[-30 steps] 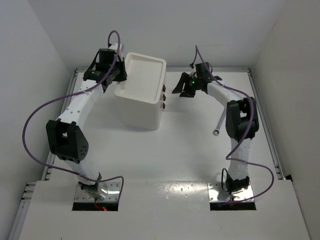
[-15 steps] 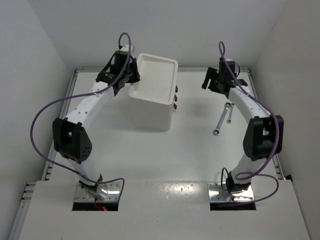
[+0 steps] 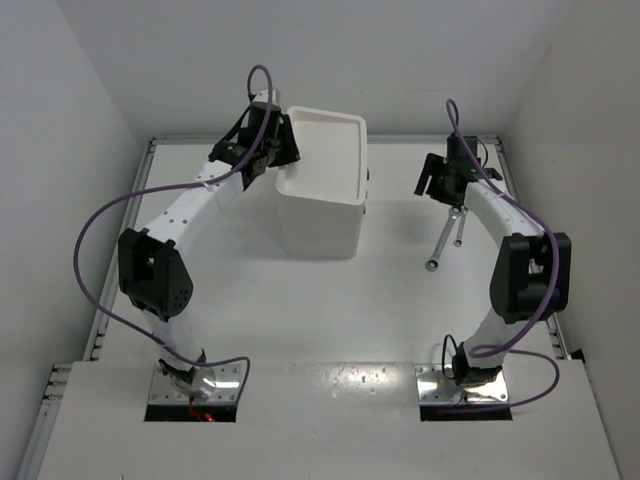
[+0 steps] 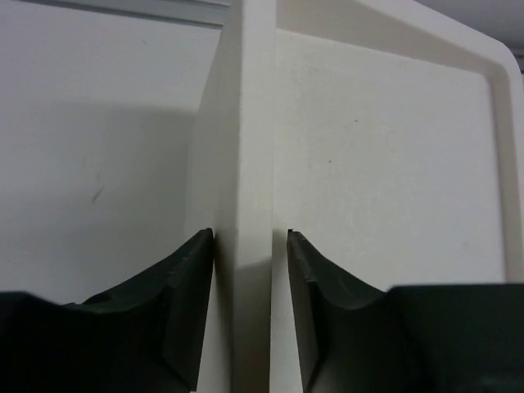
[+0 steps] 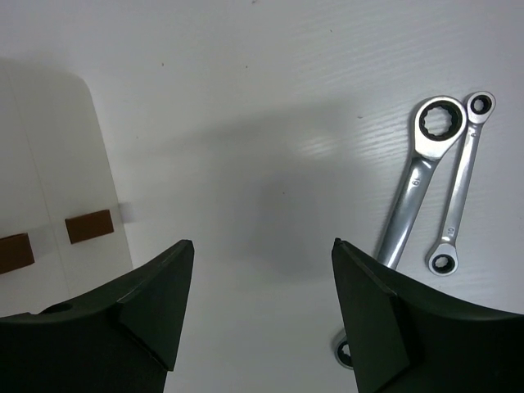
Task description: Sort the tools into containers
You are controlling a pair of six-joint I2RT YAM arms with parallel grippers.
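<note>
In the left wrist view the left gripper (image 4: 250, 237) straddles the side rim of the white drawer unit (image 4: 377, 164). One finger stands outside against the wall. The other stands inside the top tray with a thin shadowed gap to the rim, so the fingers are parted and slack, not clamped.

In the right wrist view the right gripper (image 5: 262, 246) is spread wide with mostly bare table (image 5: 270, 123) between its fingers. The larger wrench (image 5: 413, 192) and the smaller wrench (image 5: 460, 184) lie side by side at the right of the frame, the larger one partly behind the right finger, their ring heads close together at the upper right. Two red-brown handles (image 5: 88, 226) show on the unit's front at the left edge.

Only the top view gives the whole layout: the unit stands at upper centre, and the wrenches lie well apart from it at the right, just below the right gripper.
</note>
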